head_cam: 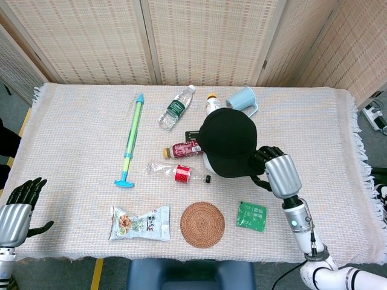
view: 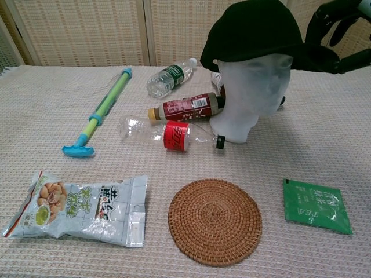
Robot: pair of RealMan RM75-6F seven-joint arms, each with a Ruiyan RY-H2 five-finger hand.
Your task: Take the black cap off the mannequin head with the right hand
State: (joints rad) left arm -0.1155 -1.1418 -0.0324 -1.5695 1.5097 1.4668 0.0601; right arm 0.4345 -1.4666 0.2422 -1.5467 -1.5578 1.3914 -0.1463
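Black cap (view: 255, 32) brim pinched by right robot hand (view: 326, 35); head view shows the grip.

Right hand (head_cam: 276, 171) reaching in from right table edge, forearm angling up from below; dark fingers (view: 322, 23) pinching brim of black cap (head_cam: 228, 141), thumb under, fingers over; left hand (head_cam: 17, 209) hovering at left table edge, fingers held open, holding nothing
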